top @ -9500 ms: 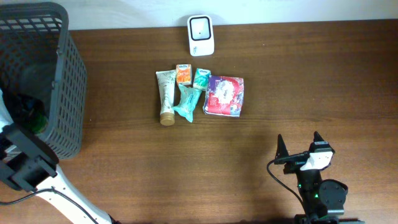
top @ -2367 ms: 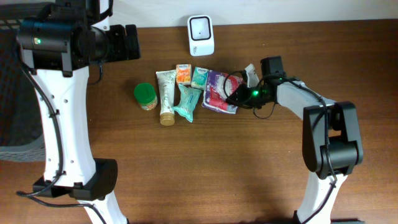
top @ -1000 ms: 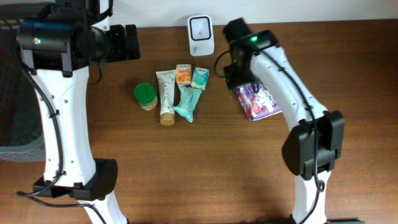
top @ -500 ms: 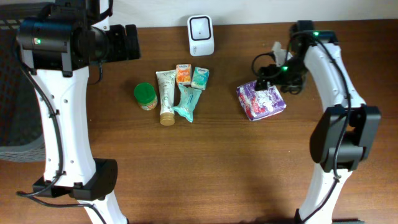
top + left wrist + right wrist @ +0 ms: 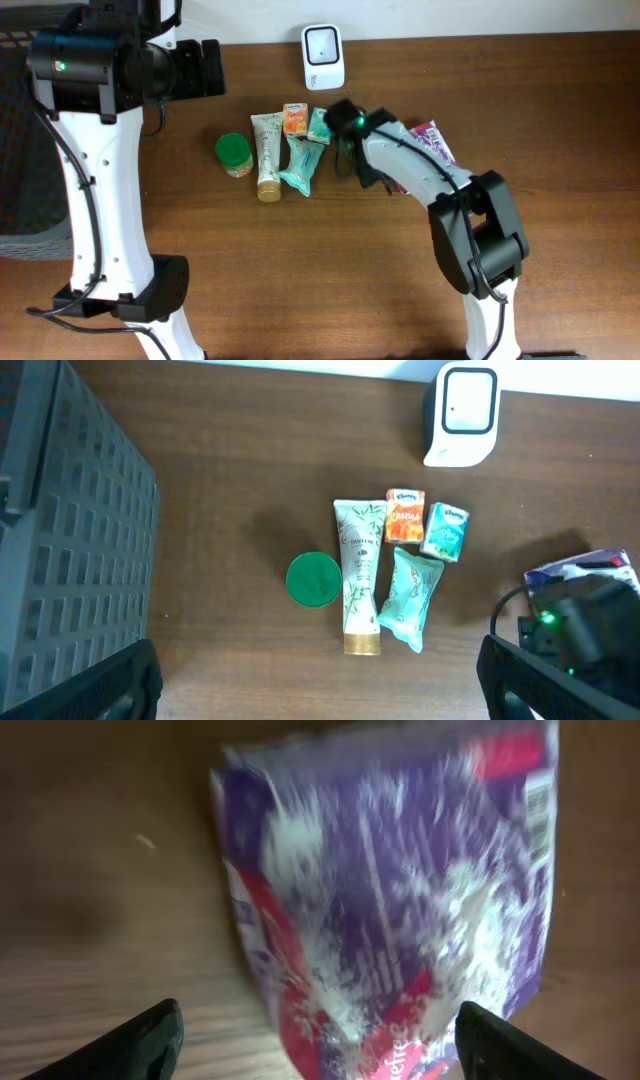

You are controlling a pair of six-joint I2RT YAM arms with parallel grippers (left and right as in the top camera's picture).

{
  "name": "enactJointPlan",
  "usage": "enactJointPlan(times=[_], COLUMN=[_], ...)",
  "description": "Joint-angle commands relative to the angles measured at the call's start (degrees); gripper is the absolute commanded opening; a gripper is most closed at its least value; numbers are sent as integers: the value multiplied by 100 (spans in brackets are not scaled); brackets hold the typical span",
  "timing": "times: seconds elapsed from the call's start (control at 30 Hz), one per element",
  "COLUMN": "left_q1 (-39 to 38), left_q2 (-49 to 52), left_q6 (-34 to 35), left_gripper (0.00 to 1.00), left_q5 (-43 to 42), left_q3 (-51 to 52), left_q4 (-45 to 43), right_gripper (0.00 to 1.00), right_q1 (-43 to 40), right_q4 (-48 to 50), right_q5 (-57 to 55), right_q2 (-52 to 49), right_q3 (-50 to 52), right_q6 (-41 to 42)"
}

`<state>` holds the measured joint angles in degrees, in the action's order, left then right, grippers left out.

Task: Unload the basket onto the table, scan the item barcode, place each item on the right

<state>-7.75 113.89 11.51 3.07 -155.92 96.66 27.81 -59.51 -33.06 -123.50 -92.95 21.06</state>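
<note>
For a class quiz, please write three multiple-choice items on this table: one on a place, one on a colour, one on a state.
1. Relative to the orange pack, the scanner lies: A nearer the robot; B beyond it; C on it.
2. The jar has a lid that is: A red; B green; C blue.
3. The left claw is: A open; B shut on the jar; C shut on the scanner.
Answers: B, the scanner sits behind the pack; B, the lid shows green; A, its fingers stand wide apart, empty.
</note>
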Motion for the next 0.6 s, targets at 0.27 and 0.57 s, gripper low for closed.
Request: enactJointPlan(times=[0.27, 0.57], left_q1=[4, 4], left_q2=[-76, -76], left_q6=[-92, -92], left_gripper=[99, 99], left_q5=[17, 17], left_q3=[-46, -46], left_q4=[4, 4], right_gripper=[29, 4], right_q1=[26, -1093], right_q4=[1307, -494], right_q5=[-649, 3657], right_q2=[26, 46], right_q3=[1119, -2044], right_q6=[323, -691])
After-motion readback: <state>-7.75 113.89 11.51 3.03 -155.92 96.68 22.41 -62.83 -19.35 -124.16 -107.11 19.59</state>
